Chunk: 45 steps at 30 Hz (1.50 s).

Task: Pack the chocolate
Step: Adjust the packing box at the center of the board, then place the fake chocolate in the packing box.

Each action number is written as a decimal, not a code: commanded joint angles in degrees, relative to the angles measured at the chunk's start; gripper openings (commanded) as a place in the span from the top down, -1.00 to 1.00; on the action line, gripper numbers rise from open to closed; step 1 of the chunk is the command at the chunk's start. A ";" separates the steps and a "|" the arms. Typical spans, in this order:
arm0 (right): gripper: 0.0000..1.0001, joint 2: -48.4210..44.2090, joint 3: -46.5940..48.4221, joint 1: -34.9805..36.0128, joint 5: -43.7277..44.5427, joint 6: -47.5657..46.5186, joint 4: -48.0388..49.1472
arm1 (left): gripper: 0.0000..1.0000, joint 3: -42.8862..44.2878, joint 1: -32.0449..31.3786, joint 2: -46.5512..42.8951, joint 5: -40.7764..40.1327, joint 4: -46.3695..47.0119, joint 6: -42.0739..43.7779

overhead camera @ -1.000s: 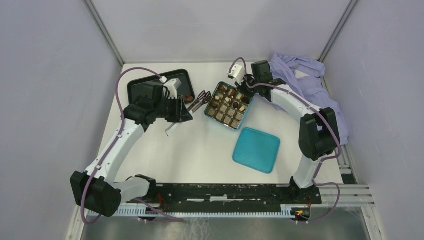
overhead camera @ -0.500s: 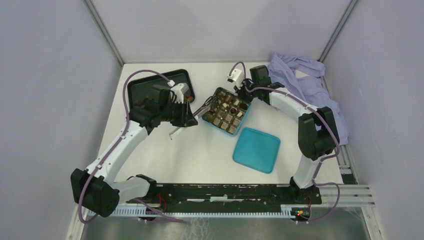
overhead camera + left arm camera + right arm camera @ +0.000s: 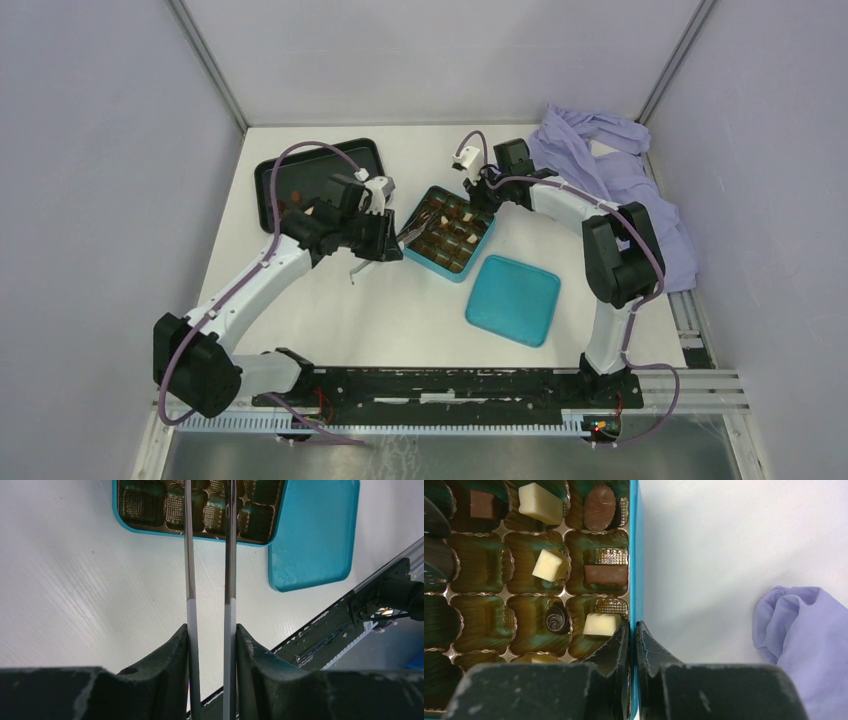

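White tabletop [image 3: 400,300], walls [image 3: 100,200] close on three sides. Left gripper [image 3: 210,635] has its jaws squeezing tongs [image 3: 230,555] over the teal box [image 3: 633,555]; right gripper [image 3: 631,630] has its jaws pinching the rim.

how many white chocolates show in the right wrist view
4 in the box: top white piece, middle white piece, lower white piece beside the right hand. The fourth is partly hidden under it.
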 commanded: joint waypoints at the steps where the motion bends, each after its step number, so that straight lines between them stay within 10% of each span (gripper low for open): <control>1: 0.78 0.40 1.63 -0.10 -1.56 1.13 3.62 | 0.95 1.16 -1.37 0.75 -3.74 0.41 -1.23; 27: -0.15 -1.89 0.46 -0.65 -3.54 1.17 3.13 | 0.11 2.65 -4.33 4.41 -6.97 -0.35 -2.20; 45: -0.60 -19.29 -10.74 -3.76 -16.89 -5.92 -0.25 | 0.14 1.51 -4.27 -6.77 -14.05 7.05 -7.21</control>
